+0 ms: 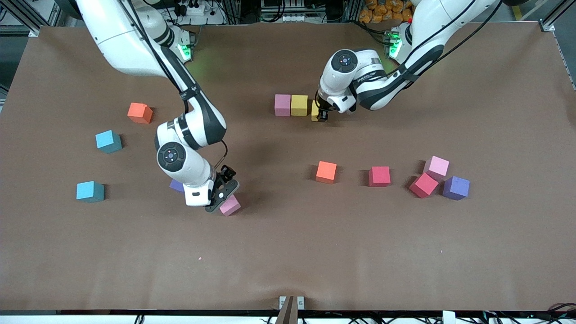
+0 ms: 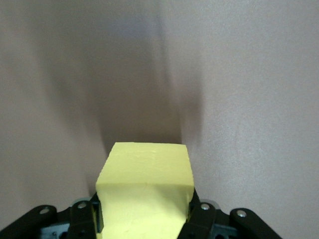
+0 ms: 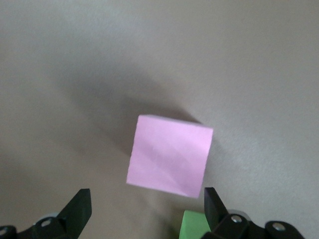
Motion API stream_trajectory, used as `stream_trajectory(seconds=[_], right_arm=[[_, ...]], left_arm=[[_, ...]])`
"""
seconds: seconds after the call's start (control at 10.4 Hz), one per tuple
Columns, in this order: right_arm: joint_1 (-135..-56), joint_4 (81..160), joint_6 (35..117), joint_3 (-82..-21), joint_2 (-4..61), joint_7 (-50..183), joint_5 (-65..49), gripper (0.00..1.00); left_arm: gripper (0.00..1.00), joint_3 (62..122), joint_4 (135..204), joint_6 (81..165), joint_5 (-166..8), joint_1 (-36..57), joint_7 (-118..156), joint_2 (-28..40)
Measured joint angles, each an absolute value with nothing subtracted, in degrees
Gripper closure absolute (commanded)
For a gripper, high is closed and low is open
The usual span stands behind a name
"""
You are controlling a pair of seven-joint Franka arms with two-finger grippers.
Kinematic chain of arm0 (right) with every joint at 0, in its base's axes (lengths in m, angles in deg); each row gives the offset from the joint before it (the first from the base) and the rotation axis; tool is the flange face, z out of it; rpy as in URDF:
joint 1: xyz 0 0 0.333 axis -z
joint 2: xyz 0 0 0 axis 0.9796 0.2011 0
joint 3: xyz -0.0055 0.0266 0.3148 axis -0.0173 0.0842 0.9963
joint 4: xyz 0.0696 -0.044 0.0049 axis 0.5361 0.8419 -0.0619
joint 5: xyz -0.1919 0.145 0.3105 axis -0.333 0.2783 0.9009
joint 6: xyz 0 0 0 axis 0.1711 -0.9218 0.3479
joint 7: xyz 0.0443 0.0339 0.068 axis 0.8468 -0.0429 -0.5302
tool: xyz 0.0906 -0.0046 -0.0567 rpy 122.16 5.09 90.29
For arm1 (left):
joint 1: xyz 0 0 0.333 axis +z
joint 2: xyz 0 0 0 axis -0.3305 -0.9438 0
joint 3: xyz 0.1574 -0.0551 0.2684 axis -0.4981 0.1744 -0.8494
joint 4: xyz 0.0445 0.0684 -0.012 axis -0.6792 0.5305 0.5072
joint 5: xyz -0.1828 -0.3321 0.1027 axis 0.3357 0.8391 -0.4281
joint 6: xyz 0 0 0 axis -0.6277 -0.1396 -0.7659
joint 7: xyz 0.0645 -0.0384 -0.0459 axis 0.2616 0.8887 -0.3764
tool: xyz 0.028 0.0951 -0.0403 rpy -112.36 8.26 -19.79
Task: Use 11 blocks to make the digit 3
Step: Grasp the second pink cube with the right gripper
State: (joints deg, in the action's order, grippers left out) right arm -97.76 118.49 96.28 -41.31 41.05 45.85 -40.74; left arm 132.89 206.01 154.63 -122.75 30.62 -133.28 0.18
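Of the digit 3 only a short bar shows: a pink block (image 1: 282, 105) and a yellow block (image 1: 299, 105) side by side at mid-table. My left gripper (image 1: 320, 115) (image 2: 144, 221) is shut on a second yellow block (image 1: 315, 110) (image 2: 144, 169), held low right beside the bar's yellow one, at its end toward the left arm. My right gripper (image 1: 223, 198) (image 3: 147, 206) hangs open just above a tilted pink block (image 1: 231, 206) (image 3: 169, 155). That block lies ahead of its fingers, not between them. A green block (image 3: 195, 226) peeks beside one finger.
Toward the right arm's end lie an orange block (image 1: 140, 113), two cyan blocks (image 1: 108, 141) (image 1: 90, 191) and a purple one (image 1: 176, 184) half hidden by the right wrist. Orange (image 1: 326, 172), red (image 1: 380, 176), pink (image 1: 437, 167), red (image 1: 423, 185) and purple (image 1: 456, 187) blocks lie nearer the camera than the bar.
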Motion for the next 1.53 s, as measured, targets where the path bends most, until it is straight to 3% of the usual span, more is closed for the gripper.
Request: stream_trajectory(seconds=[0.48,0.96,1.05,1.25,1.44,1.53], right_arm=[[-97.9,116.1,97.0,-40.7,42.2,45.8,-40.7,0.0],[-98.3,114.8,102.8,-41.3,46.8,44.1,-40.7,0.0],[-98.7,114.7,103.1,-41.7,47.1,44.0,-40.7,0.06],[-99.1,114.6,103.3,-42.0,47.2,43.9,-40.7,0.4],[-99.2,114.7,103.3,-42.2,47.3,44.1,-40.7,0.5],[-99.2,114.7,103.3,-42.7,47.2,44.1,-40.5,0.65]], left_arm=[[0.84,132.9,207.5,157.7,-124.2,29.3,-134.3,0.1],[0.84,132.5,208.1,157.9,-124.9,29.1,-134.5,-0.2],[0.83,132.0,208.1,158.0,-124.9,29.1,-134.7,-0.3],[0.83,131.9,208.1,158.4,-124.9,29.2,-135.4,-0.6],[0.82,131.8,208.0,158.6,-124.9,29.2,-135.9,-0.7],[0.82,131.8,208.0,158.7,-124.9,29.2,-136.0,-0.7]])
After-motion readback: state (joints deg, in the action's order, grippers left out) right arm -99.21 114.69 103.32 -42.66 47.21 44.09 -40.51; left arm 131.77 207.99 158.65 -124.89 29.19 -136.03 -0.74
